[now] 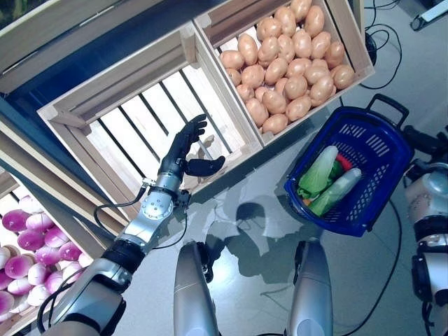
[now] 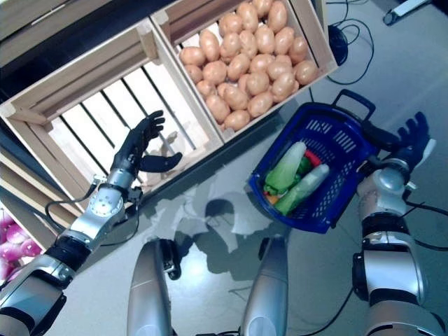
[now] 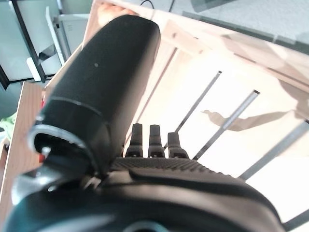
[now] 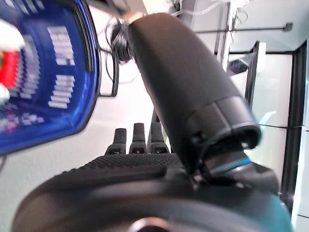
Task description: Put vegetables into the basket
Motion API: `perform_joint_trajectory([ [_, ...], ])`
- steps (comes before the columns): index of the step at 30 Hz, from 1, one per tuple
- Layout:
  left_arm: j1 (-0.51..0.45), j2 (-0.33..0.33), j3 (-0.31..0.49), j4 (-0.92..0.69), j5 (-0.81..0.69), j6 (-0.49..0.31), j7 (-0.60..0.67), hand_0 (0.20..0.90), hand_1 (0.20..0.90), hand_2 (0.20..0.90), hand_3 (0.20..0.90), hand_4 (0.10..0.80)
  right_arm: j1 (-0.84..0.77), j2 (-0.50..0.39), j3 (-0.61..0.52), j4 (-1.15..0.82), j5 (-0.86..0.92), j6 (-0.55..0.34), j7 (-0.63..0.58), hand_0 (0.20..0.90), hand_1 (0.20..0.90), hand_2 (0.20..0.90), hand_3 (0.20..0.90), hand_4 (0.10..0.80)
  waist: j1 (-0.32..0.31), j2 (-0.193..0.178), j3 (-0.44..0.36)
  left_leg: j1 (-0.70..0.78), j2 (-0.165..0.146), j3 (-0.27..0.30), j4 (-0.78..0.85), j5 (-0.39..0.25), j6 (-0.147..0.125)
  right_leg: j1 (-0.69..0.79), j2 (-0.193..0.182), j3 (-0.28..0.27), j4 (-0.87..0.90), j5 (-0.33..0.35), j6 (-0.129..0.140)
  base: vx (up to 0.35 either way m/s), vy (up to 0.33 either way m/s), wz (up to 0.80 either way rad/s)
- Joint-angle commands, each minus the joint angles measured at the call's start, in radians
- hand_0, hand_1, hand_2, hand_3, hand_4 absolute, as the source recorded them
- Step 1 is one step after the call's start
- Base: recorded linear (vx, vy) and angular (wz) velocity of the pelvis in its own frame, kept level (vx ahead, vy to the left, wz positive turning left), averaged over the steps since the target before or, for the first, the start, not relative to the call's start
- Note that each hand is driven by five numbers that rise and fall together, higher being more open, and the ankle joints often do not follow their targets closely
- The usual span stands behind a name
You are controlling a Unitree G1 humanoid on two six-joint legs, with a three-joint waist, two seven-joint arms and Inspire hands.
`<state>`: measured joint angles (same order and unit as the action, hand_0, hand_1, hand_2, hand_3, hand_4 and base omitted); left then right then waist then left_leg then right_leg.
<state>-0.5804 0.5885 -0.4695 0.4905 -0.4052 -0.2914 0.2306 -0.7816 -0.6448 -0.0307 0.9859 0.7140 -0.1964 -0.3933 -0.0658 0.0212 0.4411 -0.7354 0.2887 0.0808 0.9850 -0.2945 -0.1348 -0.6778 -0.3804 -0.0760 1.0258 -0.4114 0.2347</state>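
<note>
A blue plastic basket (image 1: 374, 147) stands on the floor at the right. In it lie two pale green leafy vegetables (image 1: 320, 171), with something red and something orange beside them. My left hand (image 1: 183, 150) hovers open over the empty slatted crate (image 1: 133, 133), fingers straight, thumb out, holding nothing; its wrist view shows the fingers (image 3: 149, 140) above bare slats. My right hand (image 2: 413, 136) is open just past the basket's right rim, near the handle (image 2: 353, 101), and is empty. The basket wall (image 4: 43, 72) shows beside its fingers (image 4: 137, 137).
A wooden crate (image 1: 353, 42) full of potatoes (image 1: 287, 66) sits beside the empty crate, up and left of the basket. A lower crate at the far left holds several purple-and-white turnips (image 1: 28, 252). Grey floor lies between the crates and the basket.
</note>
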Motion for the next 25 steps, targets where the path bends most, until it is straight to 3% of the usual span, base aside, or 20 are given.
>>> perform_joint_trajectory([
  [1, 0.030, -0.049, 0.046, 0.021, 0.021, -0.090, 0.036, 0.900, 0.900, 0.900, 0.900, 0.800, 0.098, 0.061, 0.009, -0.065, 0.012, -0.139, 0.040, 0.900, 0.900, 0.900, 0.900, 0.800, 0.014, -0.022, -0.158, 0.148, 0.017, 0.030, -0.128, -0.037, 0.028, 0.062, 0.031, -0.025, -0.199, 0.203, -0.099, 0.047, -0.012, 0.03],
  [6, 0.112, -0.120, 0.071, 0.084, 0.063, -0.098, 0.034, 0.900, 0.900, 0.900, 0.900, 0.800, 0.262, 0.171, 0.061, -0.172, -0.013, -0.154, 0.113, 0.900, 0.900, 0.900, 0.900, 0.800, 0.017, -0.042, -0.226, 0.318, 0.005, 0.063, -0.359, 0.072, 0.038, 0.249, 0.073, -0.073, -0.407, 0.257, -0.109, 0.119, -0.032, 0.02],
  [13, 0.361, -0.197, 0.121, 0.098, 0.120, -0.168, -0.096, 0.900, 0.900, 0.900, 0.900, 0.800, 0.570, 0.309, 0.162, -0.387, -0.121, -0.208, 0.144, 0.900, 0.900, 0.900, 0.900, 0.800, 0.019, -0.051, -0.356, 0.610, -0.062, 0.134, -0.753, 0.227, 0.033, 0.552, 0.188, -0.091, -0.827, 0.353, -0.100, 0.191, 0.001, -0.01],
  [17, 0.471, -0.241, 0.131, 0.115, 0.153, -0.212, -0.148, 0.900, 0.900, 0.900, 0.900, 0.800, 0.636, 0.370, 0.211, -0.466, -0.223, -0.222, 0.109, 0.900, 0.900, 0.900, 0.900, 0.800, 0.018, -0.041, -0.394, 0.711, -0.107, 0.138, -0.928, 0.285, 0.030, 0.649, 0.211, -0.086, -0.992, 0.420, -0.084, 0.151, 0.059, -0.03],
  [20, 0.505, -0.278, 0.132, 0.151, 0.144, -0.215, -0.166, 0.900, 0.900, 0.900, 0.900, 0.800, 0.659, 0.394, 0.251, -0.494, -0.281, -0.226, 0.100, 0.900, 0.900, 0.900, 0.900, 0.800, 0.015, -0.034, -0.408, 0.752, -0.122, 0.143, -1.020, 0.314, 0.027, 0.685, 0.222, -0.091, -1.082, 0.462, -0.076, 0.094, 0.093, -0.08],
  [25, 0.513, -0.341, 0.132, 0.221, 0.111, -0.215, -0.145, 0.900, 0.900, 0.900, 0.900, 0.800, 0.688, 0.451, 0.314, -0.504, -0.302, -0.201, 0.080, 0.900, 0.900, 0.900, 0.900, 0.800, 0.014, -0.030, -0.419, 0.766, -0.152, 0.129, -1.060, 0.314, 0.043, 0.703, 0.228, -0.100, -1.094, 0.460, -0.078, 0.034, 0.058, -0.01],
])
